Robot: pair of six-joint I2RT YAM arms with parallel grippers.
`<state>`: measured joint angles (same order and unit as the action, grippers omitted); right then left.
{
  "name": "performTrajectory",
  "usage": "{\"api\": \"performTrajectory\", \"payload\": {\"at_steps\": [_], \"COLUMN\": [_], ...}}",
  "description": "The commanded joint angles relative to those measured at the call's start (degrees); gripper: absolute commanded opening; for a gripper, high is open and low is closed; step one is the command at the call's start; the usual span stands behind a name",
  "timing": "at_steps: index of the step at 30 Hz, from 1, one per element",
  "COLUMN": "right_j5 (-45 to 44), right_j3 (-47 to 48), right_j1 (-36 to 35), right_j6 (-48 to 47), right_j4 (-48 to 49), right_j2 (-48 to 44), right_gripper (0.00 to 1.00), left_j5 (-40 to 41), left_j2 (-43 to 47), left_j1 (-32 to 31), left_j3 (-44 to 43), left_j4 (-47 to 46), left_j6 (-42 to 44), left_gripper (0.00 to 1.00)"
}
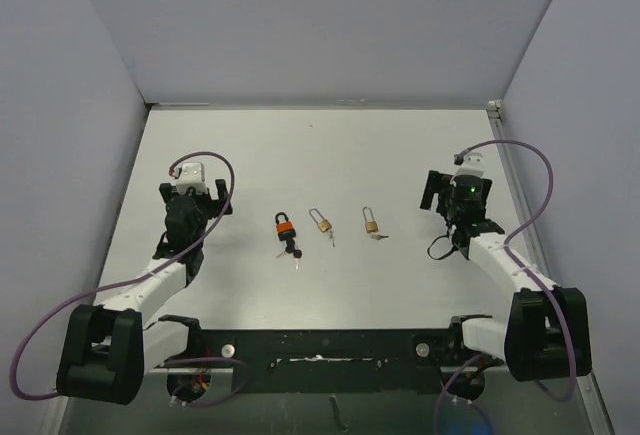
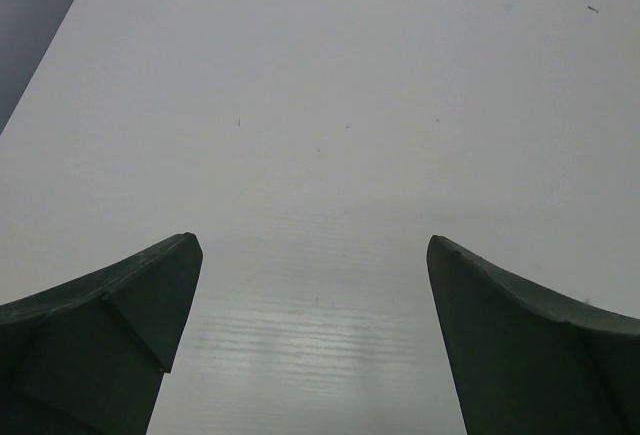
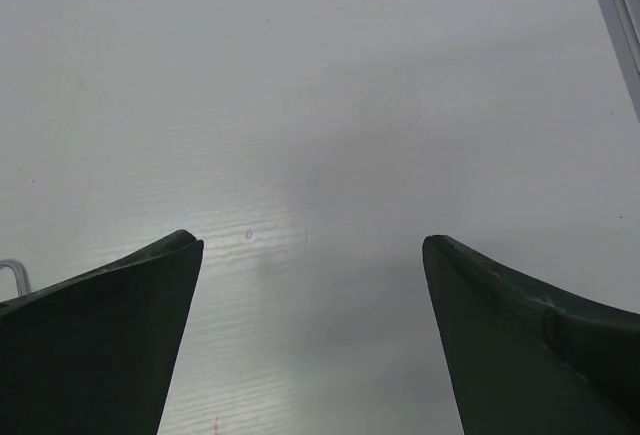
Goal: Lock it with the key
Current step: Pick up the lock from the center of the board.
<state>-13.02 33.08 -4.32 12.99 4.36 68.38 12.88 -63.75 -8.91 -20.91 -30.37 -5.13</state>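
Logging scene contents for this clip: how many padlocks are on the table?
3, in one row in the top view: an orange padlock on the left, a middle brass padlock, and a right brass padlock. Nothing seems to hide another.

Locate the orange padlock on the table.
In the top view, the orange padlock lies left of centre on the table, leftmost in a row of three, with a brass padlock just to its right.
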Motion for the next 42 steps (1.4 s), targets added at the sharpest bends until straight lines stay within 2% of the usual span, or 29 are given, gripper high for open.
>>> {"api": "performTrajectory", "payload": {"at_steps": [1,10,19,21,22,26,30,33,38,42], "right_j5": [1.73,12.6,17.08,17.91,17.21,14.63,8.85,4.77,4.24,4.05], "right_j3": [-0.4,-3.2,-2.81,-2.28,-1.82,1.84,3.92,4.3,5.02,4.8], "right_j1": [1.96,11.43,10.81,8.72,7.49,1.2,-8.35,-14.77,-19.54,-22.48], "right_j6": [2.39,9.11,8.48,6.89,6.72,3.89,-1.17,-2.95,-1.54,-0.81], "right_j4": [4.12,7.45,11.18,11.27,10.62,4.57,0.06,-1.42,-3.76,-3.19], "right_j2": [-0.02,-0.55,1.66,1.83,1.77,2.53,3.12,3.9,7.11,9.31], "right_gripper": [0.98,0.98,0.97,0.86,0.85,0.86,0.88,0.89,0.89,0.88], "left_j5": [0.21,0.64,3.44,2.14,0.99,-6.7,-15.13,-16.72,-16.08,-16.06], "left_j2": [0.2,-1.15,-2.07,-2.28,-2.45,-3.22,-3.19,-2.13,1.51,1.58], "left_j1": [-0.15,-0.15,-0.15,-0.15,-0.15,-0.1,-0.15,-0.23,-0.56,-0.95], "left_j3": [-0.81,-1.51,-2.93,-3.77,-4.03,-5.94,-9.78,-10.62,-5.5,-8.24], "left_j4": [-4.08,-4.0,-3.34,-1.91,-1.39,1.96,7.47,8.23,-0.23,6.4], "left_j6": [0.55,0.31,-3.59,-3.6,-3.24,-1.79,-6.42,-12.4,-19.62,-18.3], "left_gripper": [0.98,0.98,0.98,0.98,0.98,0.98,0.98,0.98,0.98,0.98]}}
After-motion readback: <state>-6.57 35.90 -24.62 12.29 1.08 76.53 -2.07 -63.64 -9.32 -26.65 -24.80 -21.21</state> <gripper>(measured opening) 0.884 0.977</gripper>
